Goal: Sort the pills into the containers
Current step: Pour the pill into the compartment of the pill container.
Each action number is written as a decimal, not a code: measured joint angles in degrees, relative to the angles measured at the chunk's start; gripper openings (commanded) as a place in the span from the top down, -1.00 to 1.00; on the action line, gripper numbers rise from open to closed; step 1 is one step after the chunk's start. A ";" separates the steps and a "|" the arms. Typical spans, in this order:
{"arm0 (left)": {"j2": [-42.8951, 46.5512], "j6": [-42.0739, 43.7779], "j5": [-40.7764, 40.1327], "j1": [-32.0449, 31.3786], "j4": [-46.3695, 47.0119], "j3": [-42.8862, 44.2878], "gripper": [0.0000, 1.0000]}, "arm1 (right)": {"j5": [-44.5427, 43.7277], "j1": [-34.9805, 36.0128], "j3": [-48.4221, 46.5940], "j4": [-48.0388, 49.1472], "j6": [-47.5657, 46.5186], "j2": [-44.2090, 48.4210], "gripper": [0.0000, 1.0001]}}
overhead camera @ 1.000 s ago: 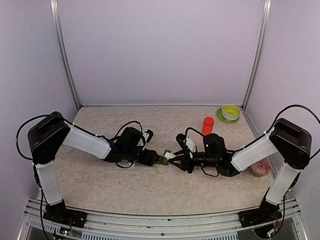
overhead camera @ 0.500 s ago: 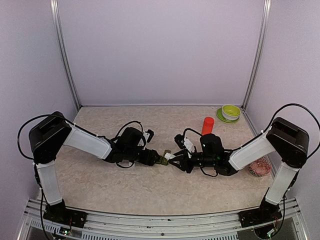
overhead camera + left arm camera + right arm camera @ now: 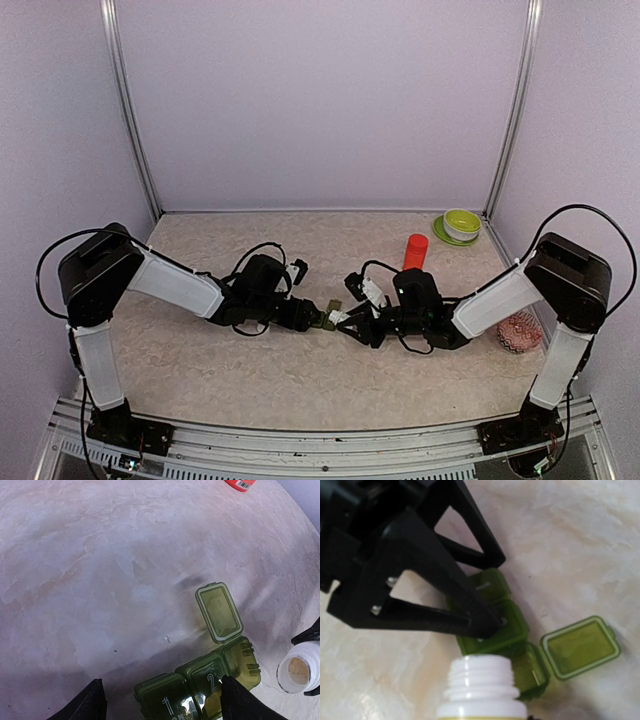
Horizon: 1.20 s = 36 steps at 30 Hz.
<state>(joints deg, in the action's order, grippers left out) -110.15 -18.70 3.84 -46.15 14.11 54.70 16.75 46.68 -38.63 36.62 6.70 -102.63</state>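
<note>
The containers (image 3: 200,685) are a dark-green strip of three boxes. Boxes 1 and 2 are closed; the end box stands open with its lid (image 3: 219,611) flipped up. My left gripper (image 3: 318,318) is open astride the strip. One fingertip (image 3: 487,622) rests on the middle box, and the other finger (image 3: 90,702) stands apart from box 1. My right gripper (image 3: 347,322) is shut on a small uncapped bottle (image 3: 481,685) with a white threaded neck. Its mouth (image 3: 298,672) sits just beside the open box and shows tan contents. I cannot make out single pills.
A red-orange bottle (image 3: 416,251) stands behind the right arm. A green bowl on a green plate (image 3: 461,222) sits at the back right corner. A pink patterned object (image 3: 519,332) lies by the right arm's base. Walls and metal posts close in the table.
My right gripper has moved only slightly with the small bottle. The left arm and the strip have not moved.
</note>
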 measured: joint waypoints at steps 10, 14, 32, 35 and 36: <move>-0.02 -0.11 0.28 0.09 0.02 0.00 -0.51 | -0.17 0.00 -2.58 -3.87 -0.04 -1.20 0.71; -0.04 -0.13 0.31 0.11 0.02 0.00 -0.51 | -0.17 0.00 -2.93 -4.92 -0.02 -1.53 0.71; -0.11 -0.15 0.68 0.37 0.04 0.00 -0.51 | -1.29 0.00 -8.11 -16.15 0.20 -1.53 0.73; -0.13 -0.13 0.68 0.37 0.04 0.00 -0.51 | -1.42 0.00 -8.55 -17.68 0.20 -1.53 0.73; -0.13 -0.15 0.70 0.37 0.04 0.00 -0.51 | -1.42 0.00 -8.68 -17.97 0.20 -1.53 0.73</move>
<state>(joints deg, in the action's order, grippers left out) -110.28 -18.85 4.54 -45.78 14.15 54.70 15.33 46.68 -47.31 18.65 6.90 -104.16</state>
